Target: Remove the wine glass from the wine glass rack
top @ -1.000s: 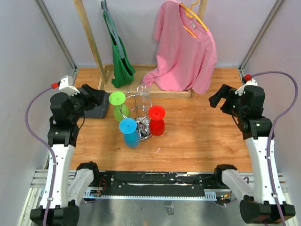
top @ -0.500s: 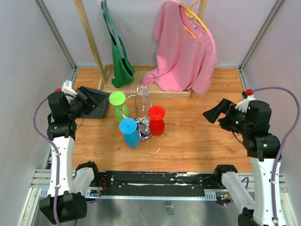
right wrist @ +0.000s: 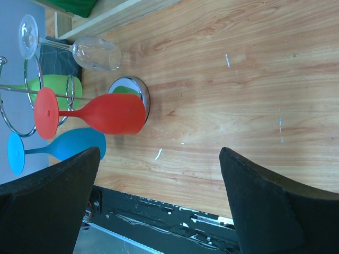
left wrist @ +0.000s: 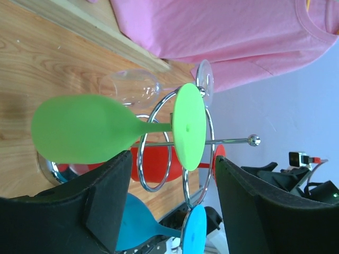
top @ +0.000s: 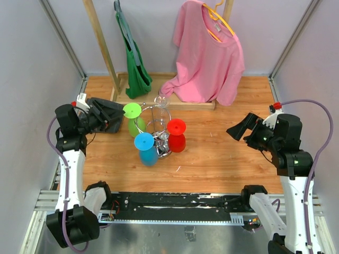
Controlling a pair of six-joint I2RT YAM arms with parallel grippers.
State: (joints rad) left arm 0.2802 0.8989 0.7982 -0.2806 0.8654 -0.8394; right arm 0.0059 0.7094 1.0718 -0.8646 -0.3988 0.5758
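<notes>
One wine glass rack (top: 163, 148), four glasses, two grippers.
You see one green glass (top: 132, 112), blue glass (top: 144, 142), red glass (top: 176, 127) and clear glass (top: 161, 100) hanging; your left gripper (top: 119, 117) and right gripper (top: 237, 127) gape, empty.

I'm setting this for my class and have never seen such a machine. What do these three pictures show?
Two robot arms are bolted at the near edge of a wooden table. One picture looks down from above; the other two come from a camera on each wrist. On the table stands a wine glass rack with glasses hung upside down: green glass, blue glass, red glass, clear glass. Clothes hang behind. The left gripper, open, faces the green glass; the right gripper, open, is farther off. Nothing is held.
</notes>
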